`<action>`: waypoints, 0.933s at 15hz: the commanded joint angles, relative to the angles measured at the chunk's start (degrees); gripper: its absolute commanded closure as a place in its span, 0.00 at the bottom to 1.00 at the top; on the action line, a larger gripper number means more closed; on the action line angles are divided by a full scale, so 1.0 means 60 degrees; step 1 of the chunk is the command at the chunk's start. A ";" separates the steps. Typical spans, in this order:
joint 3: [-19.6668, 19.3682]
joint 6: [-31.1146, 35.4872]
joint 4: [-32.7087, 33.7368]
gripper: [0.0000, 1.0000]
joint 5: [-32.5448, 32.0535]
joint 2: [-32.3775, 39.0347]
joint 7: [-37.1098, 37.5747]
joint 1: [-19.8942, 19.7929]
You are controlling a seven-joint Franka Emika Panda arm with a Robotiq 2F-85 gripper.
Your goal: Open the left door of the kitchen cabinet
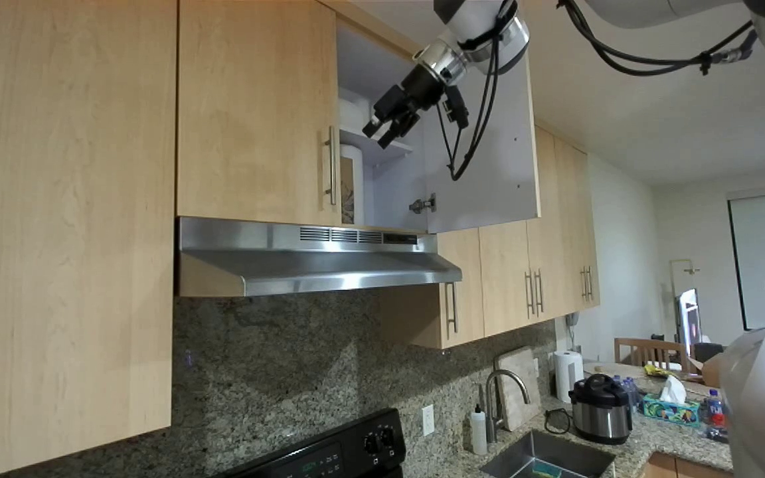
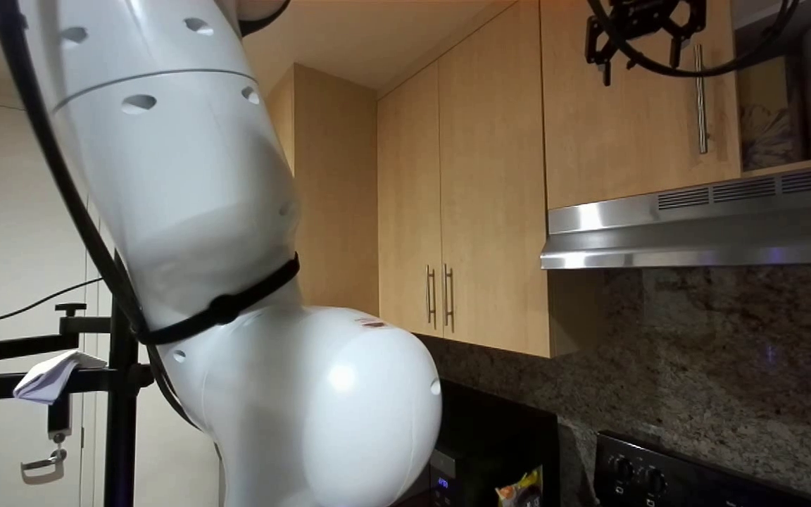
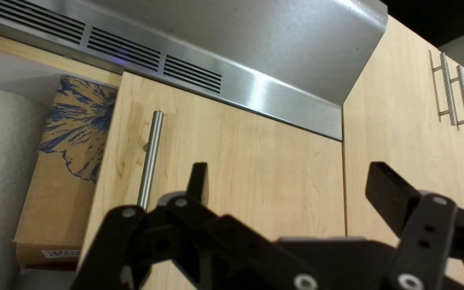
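Observation:
The left door [image 1: 256,113] of the kitchen cabinet [image 1: 396,186] is a shut light-wood panel above the range hood. Its metal bar handle [image 1: 332,166] is vertical near the door's free edge. The door also shows in an exterior view [image 2: 631,134] and fills the middle of the upside-down wrist view [image 3: 256,149], with the handle [image 3: 150,161] left of the fingers. My gripper [image 1: 378,135] is open and empty, in front of the cabinet and apart from the handle. Its fingers [image 3: 290,175] are spread wide; it is partly cut off in an exterior view [image 2: 641,63].
The cabinet's right door [image 1: 482,153] stands open, white inner face showing, beside the arm. Inside are a cardboard box [image 3: 67,161] and a white cylinder [image 3: 2,181]. The steel range hood [image 1: 316,259] juts out below. Taller cabinets [image 1: 64,219] stand beside it.

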 commanded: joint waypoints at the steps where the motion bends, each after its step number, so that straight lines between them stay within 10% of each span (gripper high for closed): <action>1: 0.0339 -0.0409 0.0158 0.00 -0.0147 0.0117 0.0895 -0.0559; 14: 0.0720 -0.0317 0.0172 0.00 -0.0400 0.0262 0.2213 -0.0856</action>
